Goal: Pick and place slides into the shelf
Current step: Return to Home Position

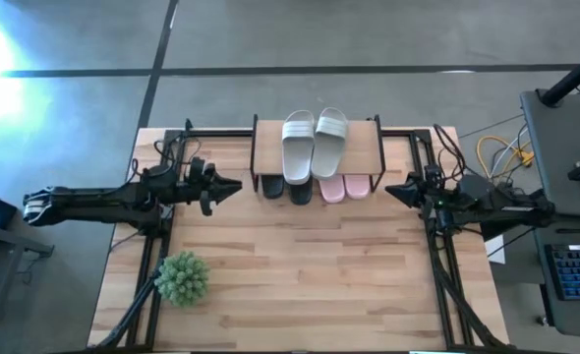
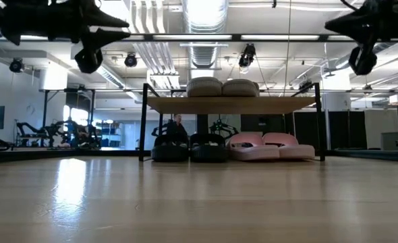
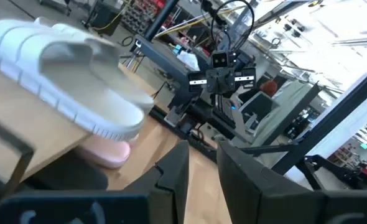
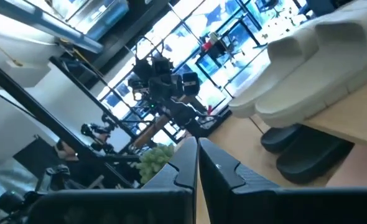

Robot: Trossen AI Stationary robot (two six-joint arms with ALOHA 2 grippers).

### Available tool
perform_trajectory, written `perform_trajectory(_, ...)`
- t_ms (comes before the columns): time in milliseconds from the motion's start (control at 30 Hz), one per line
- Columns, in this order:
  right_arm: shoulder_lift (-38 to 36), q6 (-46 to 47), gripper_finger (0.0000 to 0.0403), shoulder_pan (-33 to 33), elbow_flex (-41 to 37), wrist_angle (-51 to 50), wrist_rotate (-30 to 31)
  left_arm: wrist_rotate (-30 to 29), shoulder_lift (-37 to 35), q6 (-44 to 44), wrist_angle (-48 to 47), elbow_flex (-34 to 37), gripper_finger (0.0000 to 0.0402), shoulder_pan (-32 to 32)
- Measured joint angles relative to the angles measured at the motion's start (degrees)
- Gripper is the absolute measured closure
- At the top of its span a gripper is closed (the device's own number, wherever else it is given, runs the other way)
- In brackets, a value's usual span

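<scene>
The shelf (image 1: 369,147) stands at the table's far edge, its wooden board (image 2: 233,104) on thin black legs. Two grey-white slides (image 1: 315,143) lie side by side on the board, soles down. Under the board, the black pair (image 2: 189,148) and the pink pair (image 2: 270,146) rest on the table. My left gripper (image 1: 236,186) hovers left of the shelf, its fingers a narrow gap apart (image 3: 202,168) and empty. My right gripper (image 1: 390,189) hovers right of the shelf, shut (image 4: 197,163) and empty. Both are raised above the table.
A green spiky plant ball (image 1: 183,278) sits near the table's left near corner. Black frame rails (image 1: 152,265) run along the table's left and right sides. Bare wood (image 1: 310,275) stretches in front of the shelf. Desks and cables stand beyond the right edge.
</scene>
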State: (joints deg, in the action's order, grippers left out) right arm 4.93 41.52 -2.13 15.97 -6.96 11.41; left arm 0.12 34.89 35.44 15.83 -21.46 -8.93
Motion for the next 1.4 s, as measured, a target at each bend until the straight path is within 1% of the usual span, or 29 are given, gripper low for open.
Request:
perform_trajectory(167,-5.0,3.2,0.0394,0.0,-5.7,0.4,0.5,0.0,-2.9,0.2,-0.2,3.8,0.0332,0.0)
perform_trajectory(333,-3.6,5.2,0.0394,0.0,-8.0,2.1,0.7,-0.2,-5.9,0.2,-0.1,6.6,0.0332,-0.1)
perform_trajectory(433,-2.7,8.6,0.0394,0.0,-9.0,1.3,0.6,-0.5,-8.1,0.2,-1.6,7.8,0.0332,-0.1)
perform_trajectory(533,-2.3,9.7,0.0394,0.0,-9.9,0.5,0.6,-0.5,-10.2,0.0,-4.2,9.1,0.0332,-0.1)
perform_trajectory(600,-2.1,14.8,0.0394,0.0,-10.3,-0.5,0.2,-0.5,-11.4,-0.9,-5.5,10.1,0.0332,-0.1)
perform_trajectory(667,-2.3,16.4,0.0394,0.0,-10.4,0.0,0.2,-0.5,-12.9,-1.7,-6.2,11.4,0.0332,-0.1)
perform_trajectory(733,-2.2,12.8,0.0394,0.0,-10.4,1.1,-0.1,-0.5,-15.2,-1.7,-6.3,12.4,0.0332,-0.1)
perform_trajectory(833,-2.5,6.4,0.0394,0.0,-10.2,3.9,-2.4,-0.5,-18.3,-1.7,-6.0,14.2,0.0332,-0.1)
perform_trajectory(900,-2.8,4.1,0.0394,0.0,-10.2,6.0,-3.1,-0.5,-20.6,-1.7,-6.3,15.5,0.0332,-0.1)
perform_trajectory(1100,-3.2,1.9,0.0394,0.0,-11.4,7.2,-2.5,-0.5,-26.3,-1.7,-6.7,18.8,0.0332,-0.1)
perform_trajectory(1233,-3.2,0.4,0.0394,0.0,-15.3,16.0,-2.7,-0.5,-29.2,-1.7,-7.7,20.4,0.0332,-0.1)
perform_trajectory(1400,-3.0,-2.3,0.0394,0.0,-15.5,17.0,-2.8,-0.5,-30.9,-1.4,-10.0,20.9,0.0332,-0.1)
